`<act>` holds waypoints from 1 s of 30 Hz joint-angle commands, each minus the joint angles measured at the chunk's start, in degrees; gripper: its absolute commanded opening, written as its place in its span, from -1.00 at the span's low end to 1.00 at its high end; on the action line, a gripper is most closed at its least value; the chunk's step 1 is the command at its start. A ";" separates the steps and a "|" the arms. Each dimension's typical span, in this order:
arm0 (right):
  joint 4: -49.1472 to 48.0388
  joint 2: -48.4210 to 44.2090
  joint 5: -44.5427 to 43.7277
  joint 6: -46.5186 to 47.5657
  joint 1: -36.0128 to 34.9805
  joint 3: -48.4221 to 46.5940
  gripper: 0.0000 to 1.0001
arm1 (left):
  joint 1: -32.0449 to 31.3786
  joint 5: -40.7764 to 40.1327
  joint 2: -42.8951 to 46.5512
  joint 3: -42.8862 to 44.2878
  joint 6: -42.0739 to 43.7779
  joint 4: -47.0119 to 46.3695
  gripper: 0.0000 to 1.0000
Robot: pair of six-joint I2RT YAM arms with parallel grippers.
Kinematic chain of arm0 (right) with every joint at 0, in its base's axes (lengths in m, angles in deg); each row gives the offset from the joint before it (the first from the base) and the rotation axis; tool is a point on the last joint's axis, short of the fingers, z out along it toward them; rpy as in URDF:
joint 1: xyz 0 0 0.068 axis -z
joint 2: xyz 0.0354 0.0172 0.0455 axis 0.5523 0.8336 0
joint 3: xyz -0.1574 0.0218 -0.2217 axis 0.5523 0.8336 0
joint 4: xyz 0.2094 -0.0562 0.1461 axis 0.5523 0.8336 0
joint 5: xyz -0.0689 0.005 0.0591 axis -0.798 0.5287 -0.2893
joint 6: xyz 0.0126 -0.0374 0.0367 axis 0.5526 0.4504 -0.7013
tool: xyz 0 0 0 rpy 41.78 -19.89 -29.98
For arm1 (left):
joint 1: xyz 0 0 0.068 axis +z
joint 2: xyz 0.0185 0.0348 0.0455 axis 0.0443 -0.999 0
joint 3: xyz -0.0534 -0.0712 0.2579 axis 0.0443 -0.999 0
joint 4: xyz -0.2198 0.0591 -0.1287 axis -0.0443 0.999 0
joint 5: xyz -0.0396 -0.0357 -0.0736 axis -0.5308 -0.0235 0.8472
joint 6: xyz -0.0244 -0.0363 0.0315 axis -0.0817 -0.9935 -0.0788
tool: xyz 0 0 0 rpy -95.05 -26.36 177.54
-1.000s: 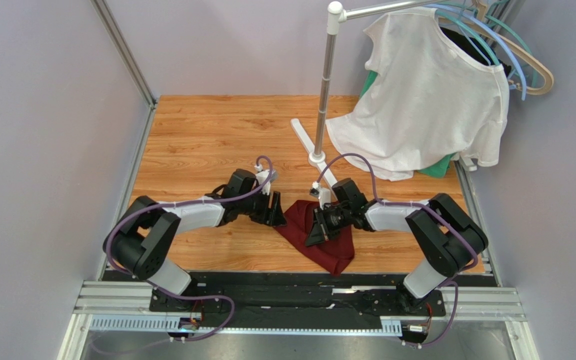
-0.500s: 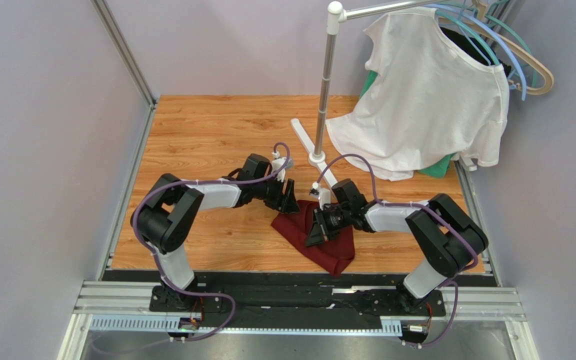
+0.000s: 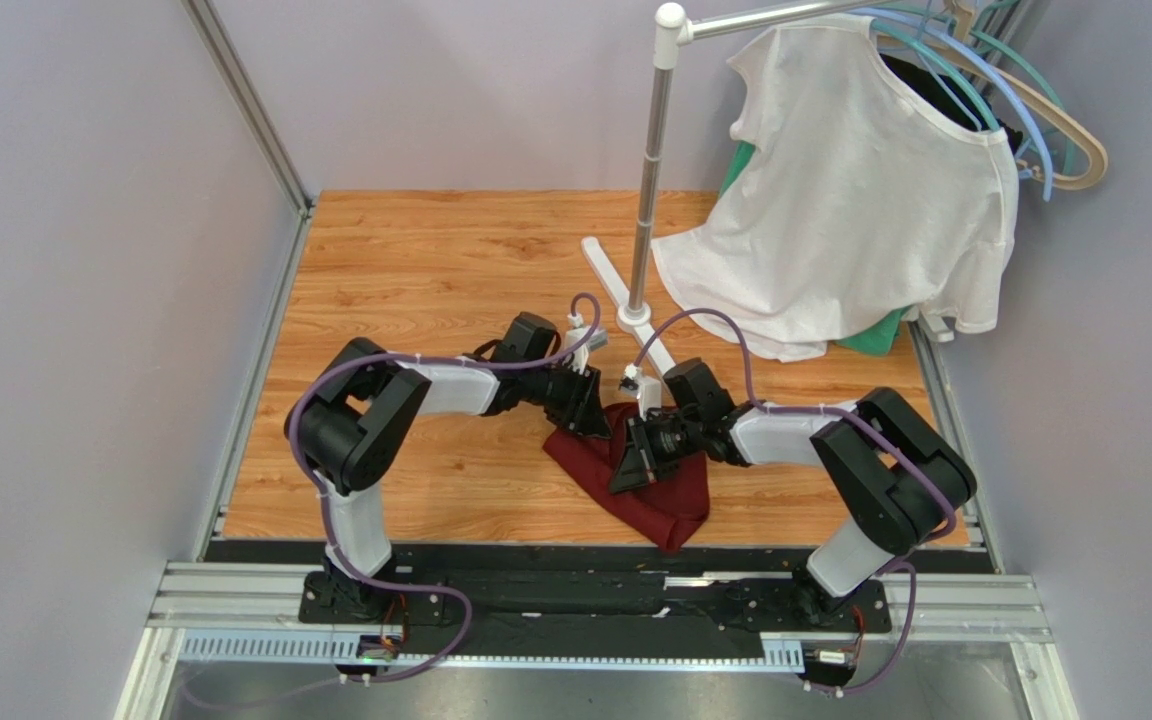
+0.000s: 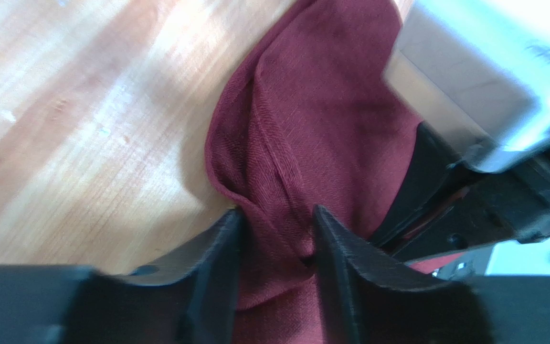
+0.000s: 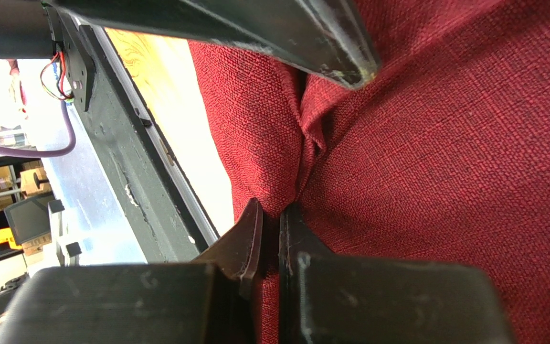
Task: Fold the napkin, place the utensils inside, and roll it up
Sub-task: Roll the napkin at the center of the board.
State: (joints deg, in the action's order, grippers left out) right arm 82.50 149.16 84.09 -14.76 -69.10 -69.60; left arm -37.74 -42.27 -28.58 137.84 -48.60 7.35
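Table — wood-grain top, flat, lit from above. One napkin lies crumpled on it, near the front edge, right of centre. A rack base stands mid-table — just behind the napkin.

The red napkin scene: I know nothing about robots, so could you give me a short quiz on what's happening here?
1. True or false: the right end effector is pinched shut on the napkin.
2. What hangs on the rack? A) white T-shirt B) striped towel C) blue apron
3. What lies between the left end effector's fingers?
Key: 1 true; 2 A; 3 a fold of the napkin.
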 commanded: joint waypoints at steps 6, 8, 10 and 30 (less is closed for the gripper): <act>-0.22 1.58 -5.86 1.56 -0.55 -0.17 -1.00 | -1.19 -1.31 -2.07 1.67 0.95 3.96 -0.90; 0.13 1.49 -6.38 1.38 -0.81 -0.52 -1.00 | -1.27 -5.87 -1.63 1.76 1.30 5.98 -0.99; 0.30 1.92 -6.38 1.21 -1.34 -1.66 -1.00 | -0.92 -11.39 -0.31 1.50 1.22 7.65 -1.00; 4.07 8.07 -9.55 2.43 -4.33 -7.64 -1.00 | 9.71 -26.11 8.75 -5.27 -1.24 13.11 -1.00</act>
State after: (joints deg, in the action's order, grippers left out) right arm 80.42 155.82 78.77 -14.67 -73.49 -78.82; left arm -30.48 -59.56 -19.53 132.96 -51.95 17.99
